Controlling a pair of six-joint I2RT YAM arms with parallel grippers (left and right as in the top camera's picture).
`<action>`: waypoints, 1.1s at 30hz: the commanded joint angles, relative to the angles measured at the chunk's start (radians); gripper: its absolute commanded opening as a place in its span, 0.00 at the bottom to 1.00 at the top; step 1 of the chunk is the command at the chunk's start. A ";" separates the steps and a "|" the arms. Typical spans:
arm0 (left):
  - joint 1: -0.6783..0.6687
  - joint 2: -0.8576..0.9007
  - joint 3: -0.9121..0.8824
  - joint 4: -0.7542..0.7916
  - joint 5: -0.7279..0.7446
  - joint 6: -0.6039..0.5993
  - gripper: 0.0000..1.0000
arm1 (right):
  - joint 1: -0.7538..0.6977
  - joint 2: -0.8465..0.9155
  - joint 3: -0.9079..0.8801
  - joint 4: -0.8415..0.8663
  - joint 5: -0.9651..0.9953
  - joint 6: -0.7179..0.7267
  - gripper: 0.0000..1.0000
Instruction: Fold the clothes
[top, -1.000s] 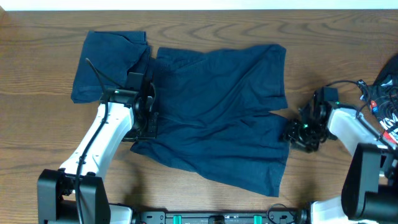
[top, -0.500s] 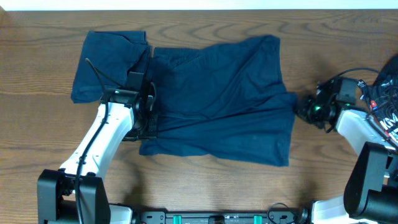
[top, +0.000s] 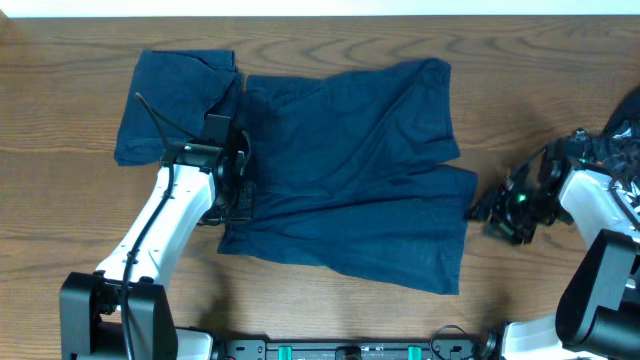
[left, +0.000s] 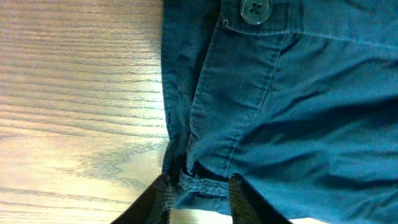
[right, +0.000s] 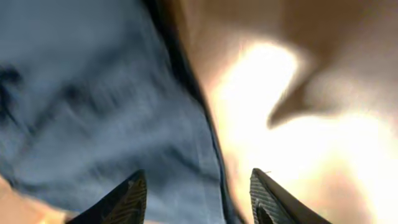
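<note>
At the waistband end of the shorts (top: 350, 190), my left gripper (left: 198, 202) is at the cloth's edge; whether it pinches it or not, I cannot tell. My right gripper (right: 198, 199) is spread and empty, just beside the lower leg's edge. The shorts lie flat, long axis running left to right between my arms. A second pair (top: 175, 105) lies folded beyond my left gripper. One plain button (left: 254, 9); no readable writing.
</note>
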 joint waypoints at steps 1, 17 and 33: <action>0.004 -0.010 0.017 0.002 0.007 -0.005 0.35 | 0.043 0.005 -0.052 -0.045 -0.013 -0.063 0.51; 0.004 -0.010 0.008 -0.067 0.082 -0.005 0.60 | 0.153 -0.039 -0.092 -0.087 0.050 -0.003 0.01; 0.003 -0.010 -0.215 0.122 0.367 -0.005 0.61 | 0.055 -0.126 0.245 -0.118 0.174 0.080 0.01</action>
